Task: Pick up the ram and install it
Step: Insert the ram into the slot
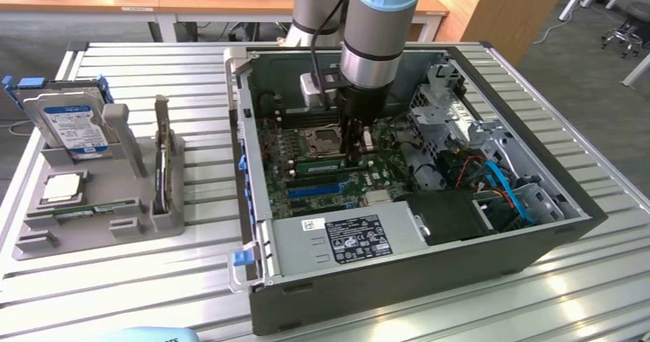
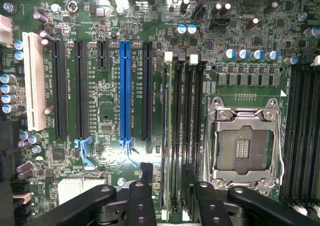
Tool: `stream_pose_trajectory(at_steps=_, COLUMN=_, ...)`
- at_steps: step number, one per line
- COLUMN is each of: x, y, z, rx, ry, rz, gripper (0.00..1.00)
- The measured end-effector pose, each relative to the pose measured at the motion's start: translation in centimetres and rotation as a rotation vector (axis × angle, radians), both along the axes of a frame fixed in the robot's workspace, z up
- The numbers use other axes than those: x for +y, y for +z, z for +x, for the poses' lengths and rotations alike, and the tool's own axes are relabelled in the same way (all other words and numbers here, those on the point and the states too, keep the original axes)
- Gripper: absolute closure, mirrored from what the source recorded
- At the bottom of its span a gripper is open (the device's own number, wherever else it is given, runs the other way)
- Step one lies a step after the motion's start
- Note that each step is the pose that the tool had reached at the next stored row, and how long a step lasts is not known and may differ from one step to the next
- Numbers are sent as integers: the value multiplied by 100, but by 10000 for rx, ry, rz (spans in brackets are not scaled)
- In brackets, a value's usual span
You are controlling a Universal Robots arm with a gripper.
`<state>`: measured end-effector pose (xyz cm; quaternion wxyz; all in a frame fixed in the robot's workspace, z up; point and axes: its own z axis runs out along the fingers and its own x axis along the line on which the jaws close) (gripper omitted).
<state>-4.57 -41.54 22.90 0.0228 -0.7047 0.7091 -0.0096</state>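
now the black two-finger gripper point(image 2: 167, 178) hangs with fingers partly open over the long thin green ram stick point(image 2: 166, 136), which stands edge-up in its motherboard slot beside the silver cpu socket point(image 2: 243, 141). install step looks nearly complete; seating probably wants checking.

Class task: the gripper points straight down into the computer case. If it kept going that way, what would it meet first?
Probably the ram seated in its slot, directly beneath the gripper; the motherboard lies just below, though depth is hard to judge.
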Motion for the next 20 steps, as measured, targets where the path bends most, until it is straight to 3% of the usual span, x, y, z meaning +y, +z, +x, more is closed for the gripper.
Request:
stream_pose_trajectory(at_steps=4, x=-1, y=16, z=20, rx=181, ry=0, rz=-2, gripper=64)
stream_pose_trajectory(at_steps=8, x=-1, y=22, z=58, rx=418, ry=1, rz=-1, gripper=64)
stream_pose_trajectory(at_steps=12, x=-1, y=24, z=80, rx=576, ry=0, rz=-3, gripper=64)
stream_pose_trajectory(at_steps=14, x=-1, y=24, z=87, rx=624, ry=0, rz=-3, gripper=64)
stream_pose_trajectory(at_steps=20, x=0, y=23, z=88, rx=628, ry=0, rz=-1, gripper=64)
